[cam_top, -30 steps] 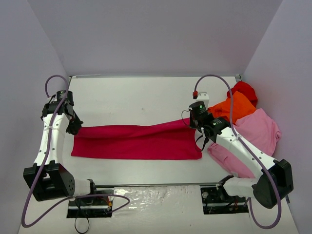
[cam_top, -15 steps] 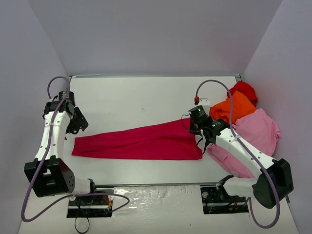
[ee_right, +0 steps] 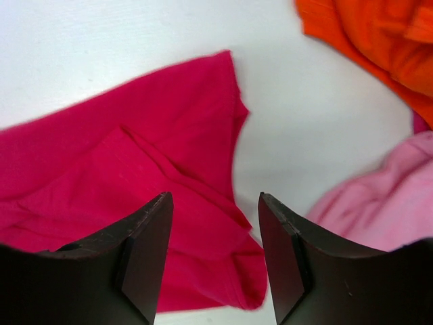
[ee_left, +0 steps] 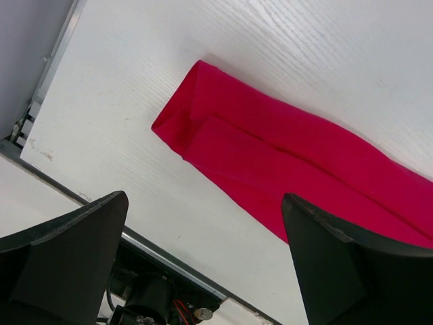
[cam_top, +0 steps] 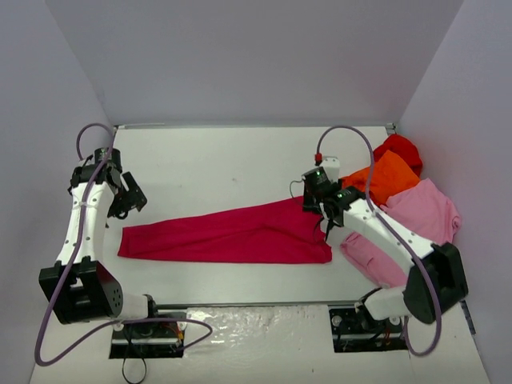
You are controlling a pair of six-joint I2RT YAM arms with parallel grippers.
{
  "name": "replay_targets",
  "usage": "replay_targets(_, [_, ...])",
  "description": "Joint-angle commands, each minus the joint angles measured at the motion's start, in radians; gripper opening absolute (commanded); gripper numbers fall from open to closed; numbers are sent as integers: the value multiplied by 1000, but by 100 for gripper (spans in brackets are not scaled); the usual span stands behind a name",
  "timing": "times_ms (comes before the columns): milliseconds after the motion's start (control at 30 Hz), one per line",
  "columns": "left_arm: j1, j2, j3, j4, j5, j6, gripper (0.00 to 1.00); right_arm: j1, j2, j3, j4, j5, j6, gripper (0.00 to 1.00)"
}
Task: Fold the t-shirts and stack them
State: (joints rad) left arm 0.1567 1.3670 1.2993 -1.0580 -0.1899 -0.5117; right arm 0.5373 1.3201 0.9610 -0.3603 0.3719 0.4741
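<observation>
The raspberry-red t-shirt (cam_top: 228,234) lies folded into a long strip across the table, narrow at its left end and wider at its right. My left gripper (cam_top: 133,199) hangs open just above and behind the strip's left end; in the left wrist view the shirt (ee_left: 270,162) lies loose beyond the left gripper (ee_left: 204,200). My right gripper (cam_top: 326,224) is open over the shirt's right end (ee_right: 169,156), and the right gripper (ee_right: 214,196) holds nothing. Orange (cam_top: 386,178), bright red (cam_top: 400,149) and pale pink (cam_top: 424,214) t-shirts are heaped at the right.
The orange shirt (ee_right: 372,34) and pink shirt (ee_right: 379,203) lie close to the right of my right gripper. The table's metal front rail (ee_left: 169,257) runs below the left gripper. Grey walls enclose the table on three sides.
Both grippers have opened and let go of the raspberry-red shirt. Its raised far edge has dropped onto the table. The left gripper stayed in place; the right shifted slightly left.
</observation>
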Motion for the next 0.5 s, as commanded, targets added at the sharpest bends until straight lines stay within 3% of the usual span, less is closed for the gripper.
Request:
replay_targets(0, [-11, -8, 60, 60, 57, -9, 97, -4, 155, 67, 140, -78, -11, 50])
replay_targets(133, [-32, 10, 33, 100, 117, -7, 97, -4, 281, 100, 165, -168, -11, 50])
replay_targets(300, [-82, 46, -3, 144, 148, -24, 96, -1, 305, 70, 245, -291, 2, 50])
replay_targets(467, [-134, 76, -8, 162, 137, -43, 95, 1, 353, 101, 274, -321, -16, 50])
